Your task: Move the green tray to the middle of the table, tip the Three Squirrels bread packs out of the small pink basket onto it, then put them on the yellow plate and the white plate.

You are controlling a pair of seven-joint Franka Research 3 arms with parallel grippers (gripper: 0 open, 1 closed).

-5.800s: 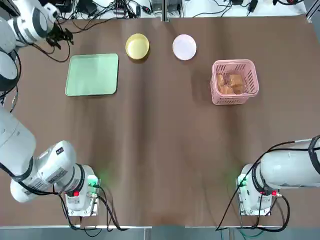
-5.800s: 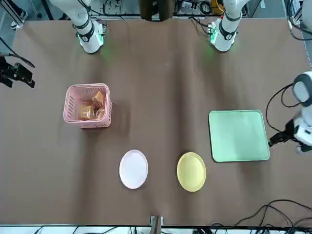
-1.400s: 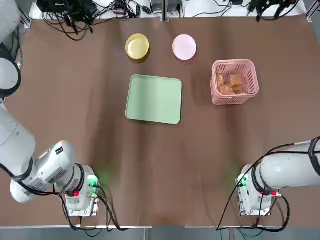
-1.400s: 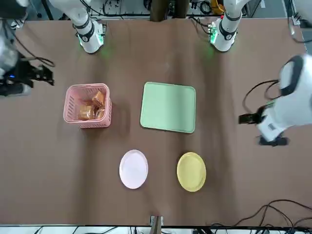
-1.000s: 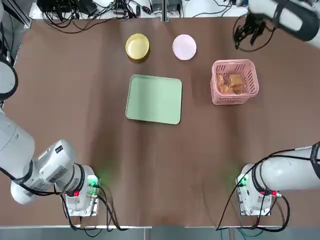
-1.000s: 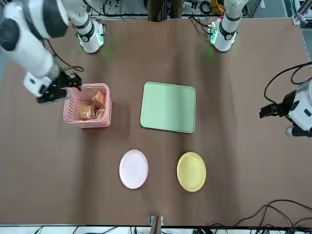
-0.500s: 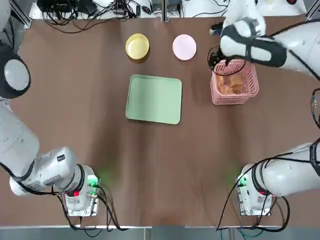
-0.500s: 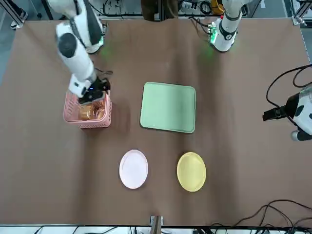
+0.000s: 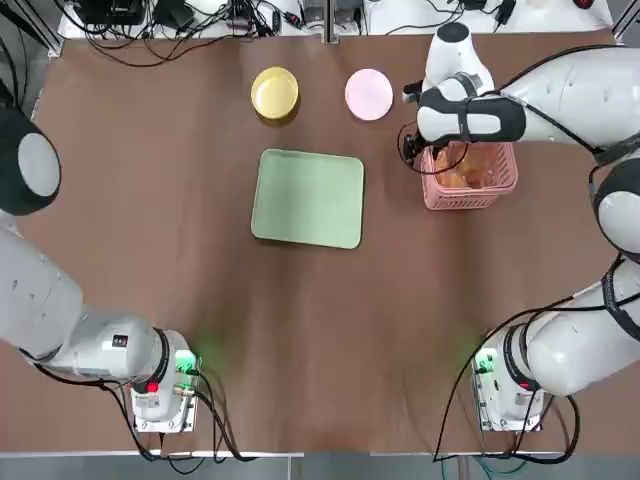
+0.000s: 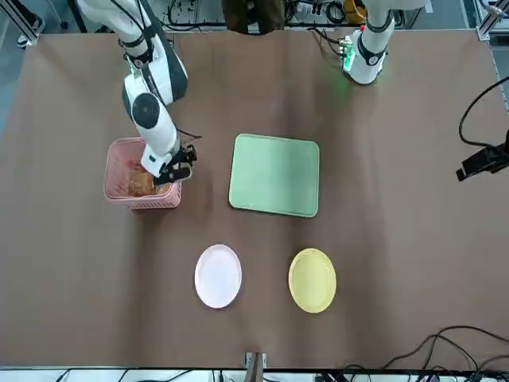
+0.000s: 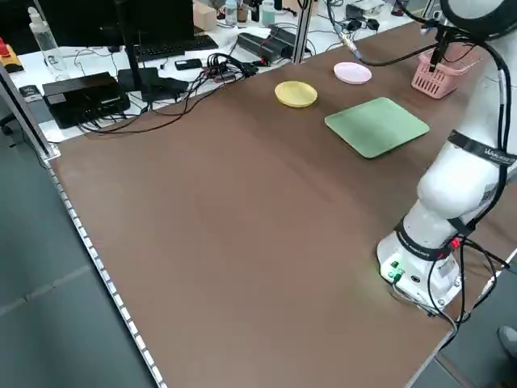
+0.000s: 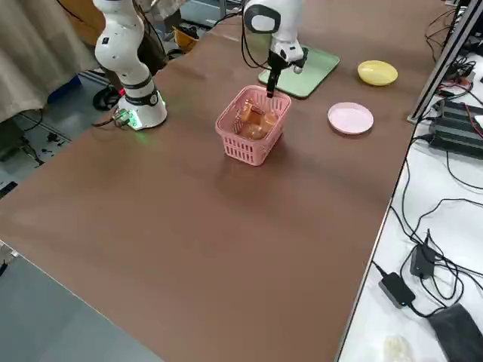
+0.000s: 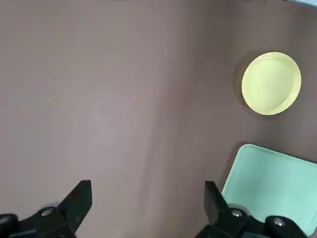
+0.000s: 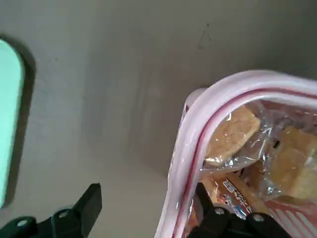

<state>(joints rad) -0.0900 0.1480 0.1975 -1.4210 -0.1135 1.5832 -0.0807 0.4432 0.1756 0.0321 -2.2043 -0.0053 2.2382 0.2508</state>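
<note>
The green tray (image 9: 308, 198) lies flat mid-table. Beyond it sit the yellow plate (image 9: 274, 93) and the white plate (image 9: 369, 94). Upright to the tray's right stands the small pink basket (image 9: 492, 186), with the Three Squirrels bread packs (image 14: 233, 131) inside. My right gripper (image 14: 148, 210) is at the basket's tray-side rim (image 14: 188, 148), open. One finger (image 14: 91, 201) is outside the wall and the other is inside. My left gripper (image 13: 148, 193) hangs open and empty, high over the table's left side.
Cables and electronics line the far table edge (image 9: 230, 18). Both arm bases (image 9: 160, 385) stand at the near edge. Bare brown tabletop (image 9: 320, 330) spreads between the tray and the bases.
My right gripper swung in from beyond the basket's far corner and came down over its tray-side rim, its jaws narrowing slightly. My left arm drew back toward the table's left edge.
</note>
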